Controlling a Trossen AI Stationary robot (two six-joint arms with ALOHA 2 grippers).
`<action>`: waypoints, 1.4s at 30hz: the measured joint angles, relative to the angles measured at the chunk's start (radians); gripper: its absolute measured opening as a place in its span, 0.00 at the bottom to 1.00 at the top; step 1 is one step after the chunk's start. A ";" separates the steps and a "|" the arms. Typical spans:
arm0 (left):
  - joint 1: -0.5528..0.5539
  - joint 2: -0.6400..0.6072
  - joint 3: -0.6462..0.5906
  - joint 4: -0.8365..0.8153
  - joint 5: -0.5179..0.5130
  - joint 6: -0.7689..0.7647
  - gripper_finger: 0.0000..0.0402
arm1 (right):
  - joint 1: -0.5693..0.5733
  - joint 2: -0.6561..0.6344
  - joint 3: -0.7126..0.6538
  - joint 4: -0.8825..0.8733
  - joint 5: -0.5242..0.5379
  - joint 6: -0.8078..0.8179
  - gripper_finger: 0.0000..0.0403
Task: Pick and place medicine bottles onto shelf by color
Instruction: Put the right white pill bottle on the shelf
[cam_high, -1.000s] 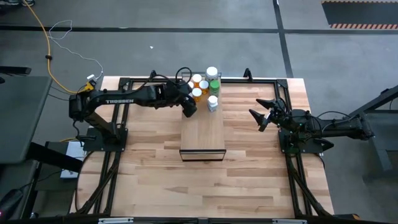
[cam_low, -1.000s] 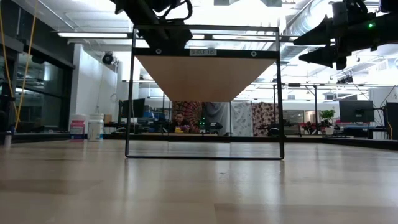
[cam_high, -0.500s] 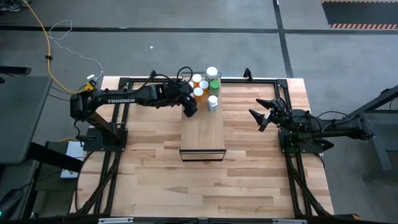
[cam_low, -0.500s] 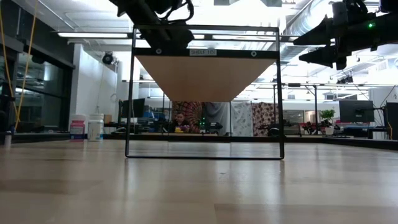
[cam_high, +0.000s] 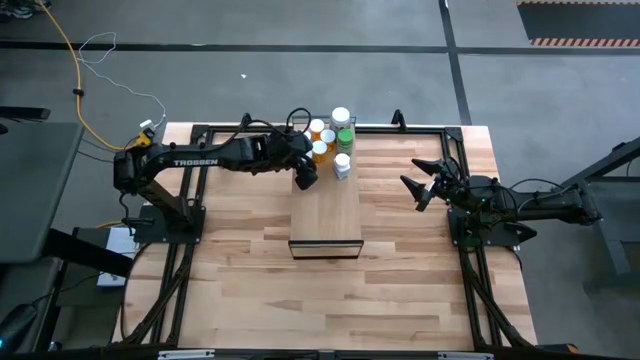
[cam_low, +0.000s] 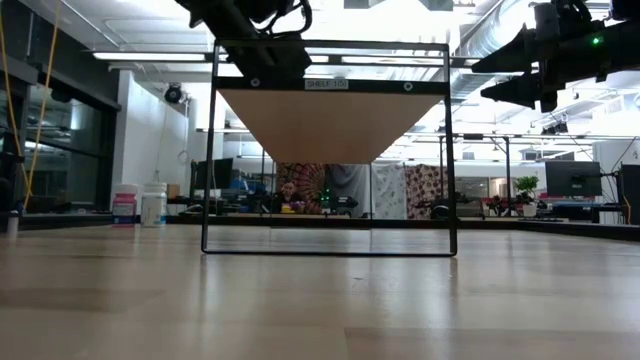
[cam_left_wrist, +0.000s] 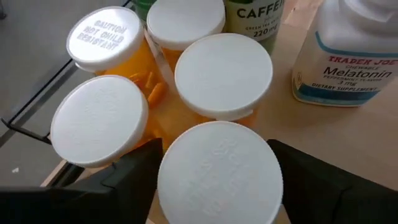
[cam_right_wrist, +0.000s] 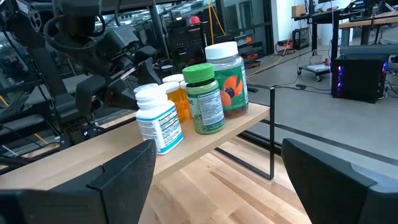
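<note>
Fingers of the left hand (cam_left_wrist: 217, 186) sit on each side of one white-capped orange bottle (cam_left_wrist: 219, 177), with a gap showing on both sides, so the hand looks open around it and not squeezing it. In the high view this left hand (cam_high: 306, 172) is at the far end of the shelf (cam_high: 326, 215), at the left edge of the group of medicine bottles (cam_high: 331, 140).

Close around that bottle stand more orange bottles (cam_left_wrist: 99, 121), packed cap to cap (very tight). A white melatonin bottle (cam_left_wrist: 348, 53) stands a bit apart to one side, and a green-topped bottle (cam_right_wrist: 204, 99) and a bigger white-capped jar (cam_right_wrist: 227, 71) stand past it at the far end. All these bottles are up on the far end of the shelf; the near part of the shelf is bare.

The right hand (cam_high: 421, 188) waits over the right side of the worktop (cam_high: 400, 280), well apart from the bottles, with its fingers spread open.

My guess is that the step here is setting an orange bottle down with the other orange ones, or letting it go. Next, the left hand would need to lift straight up and back, slowly, because the caps beside it are so near that a bump could tip them.
</note>
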 joint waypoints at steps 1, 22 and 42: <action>0.000 0.000 0.002 -0.003 -0.001 0.000 0.70 | 0.000 0.000 0.000 0.000 0.000 0.000 0.84; -0.080 -0.256 0.002 0.031 0.044 0.007 0.77 | 0.000 0.000 0.000 -0.012 0.000 -0.003 0.84; 0.291 -0.468 -0.427 -0.159 -0.190 -0.324 0.77 | 0.000 0.000 0.000 -0.015 0.000 0.026 0.84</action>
